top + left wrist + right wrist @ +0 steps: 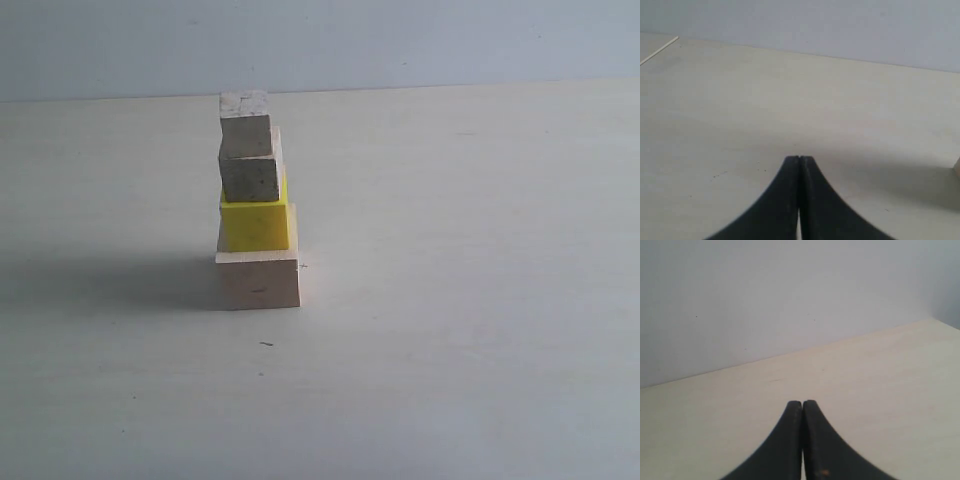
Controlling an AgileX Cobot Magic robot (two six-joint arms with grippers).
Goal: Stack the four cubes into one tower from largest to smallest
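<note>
Tower (257, 200) of 4 cubes upright on the table (460, 310), left of centre: large pale wooden cube (259, 279) at base, yellow cube (254, 224) above, small grey cube (250, 176) next, smallest cube (245, 122) on top, slightly twisted. Left end effector (799, 163) and right end effector (802, 406) clenched, gripping nothing.

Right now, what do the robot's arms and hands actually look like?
The left hand and the right hand look alike: each has two smooth matte black fingers, broad at the base and curving inward to narrow rounded tips. The right one carries a tiny orange speck near its base. No cables or markings show, and the arms themselves are out of view.
</note>
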